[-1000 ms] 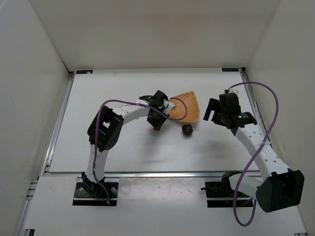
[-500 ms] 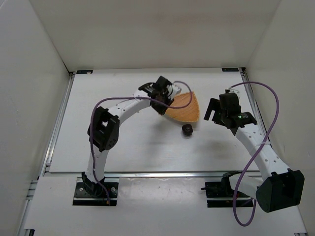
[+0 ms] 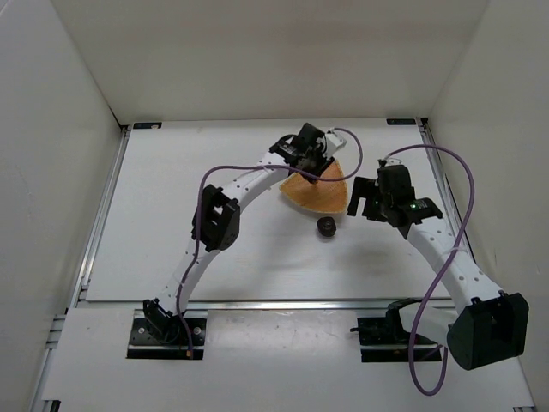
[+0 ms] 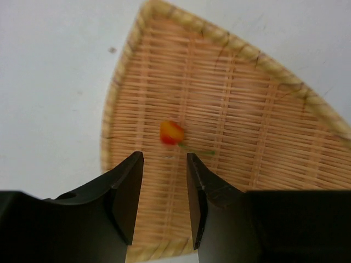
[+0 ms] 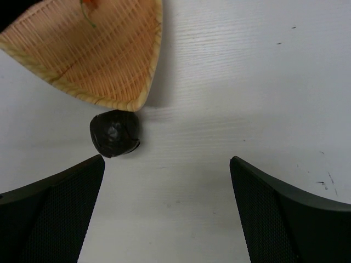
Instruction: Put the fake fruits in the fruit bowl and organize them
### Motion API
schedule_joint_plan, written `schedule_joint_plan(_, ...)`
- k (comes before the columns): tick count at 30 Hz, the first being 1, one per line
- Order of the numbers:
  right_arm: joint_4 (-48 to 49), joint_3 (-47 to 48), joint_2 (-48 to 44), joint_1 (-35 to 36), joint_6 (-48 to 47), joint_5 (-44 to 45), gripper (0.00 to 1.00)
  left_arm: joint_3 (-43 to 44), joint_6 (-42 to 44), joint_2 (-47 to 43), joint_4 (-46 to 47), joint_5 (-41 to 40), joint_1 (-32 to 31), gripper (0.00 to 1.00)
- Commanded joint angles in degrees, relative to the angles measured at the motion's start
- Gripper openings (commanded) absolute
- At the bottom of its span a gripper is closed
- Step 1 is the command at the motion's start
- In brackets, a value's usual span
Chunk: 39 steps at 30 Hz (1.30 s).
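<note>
A: Where are the fruits?
B: The cherry (image 4: 171, 132) lies in the bowl (image 4: 263, 104), about mid-weave, with its stem trailing to one side. The left gripper (image 4: 163, 164) hangs over it. Its jaws are a narrow gap apart with nothing between them.
A: And the dark fruit (image 5: 114, 133)?
B: It's on the table (image 5: 247, 82), right at the bowl's near corner. We cannot tell whether it touches the rim or sits a hair clear. The right gripper (image 5: 167, 161) is above and close by, jaws wide and empty.
A: How do we expect it to handle?
B: It's fake, so we'd guess light and fairly stiff. It's roundish, with a glossy, slightly dimpled skin (likely to roll or squirt out if we pinch off-centre). We'd take it across the widest part, with the fingers low and a gentle squeeze.
A: What's in the way?
B: Mainly the rim. The bowl looks light, so a finger landing on that side would probably shove it, cherry and all. We'd put one finger on either side of the fruit, along the rim line, and neither between the fruit and the bowl.
A: Anything over the bowl?
B: The left arm (image 3: 253, 180) reaches across to it, with its gripper over the far side. We'd want that arm clear before carrying the dark fruit in. Otherwise we'd release at the near corner, away from the cherry.
</note>
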Motion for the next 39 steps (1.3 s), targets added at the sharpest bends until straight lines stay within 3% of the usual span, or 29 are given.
schedule_joint_plan(1,1.7,-2.0,-1.1,1.6,-4.0,-4.2,0.99,1.3,0.7,-0.1,1.2,3.1,-0.5,0.48)
schedule_joint_plan(4,3.0,-3.5,-2.4,3.1,-4.1,-5.8,0.99,1.8,0.7,0.5,1.7,3.7,-0.5,0.52)
schedule_joint_plan(9,4.5,-6.0,-3.0,7.5,-3.5,-6.0,0.99,0.5,0.0,-1.5,1.7,3.0,-1.1,0.83)
schedule_joint_plan(16,7.3,-5.1,4.0,14.6,-2.5,0.8,0.99,-2.7,-1.4,-10.8,1.7,-3.7,-1.1,1.00)
schedule_joint_plan(20,8.3,-2.9,11.2,17.0,-1.4,6.6,0.99,-13.3,-1.9,-19.6,1.7,-10.7,3.3,1.00)
schedule_joint_plan(27,10.1,-0.2,21.5,20.5,0.0,11.6,0.99,-35.4,-3.0,-33.9,1.2,-14.4,11.3,1.00)
schedule_joint_plan(31,12.3,1.6,23.7,21.0,0.6,12.8,0.99,-43.7,-4.3,-38.9,0.7,-14.4,12.6,1.00)
schedule_joint_plan(34,12.8,2.2,25.4,21.0,0.6,12.8,0.94,-48.4,-5.1,-40.6,0.7,-14.9,13.2,1.00)
schedule_joint_plan(39,13.4,3.7,27.3,21.5,-0.1,12.8,0.70,-49.8,-6.4,-41.6,0.7,-14.9,13.2,1.00)
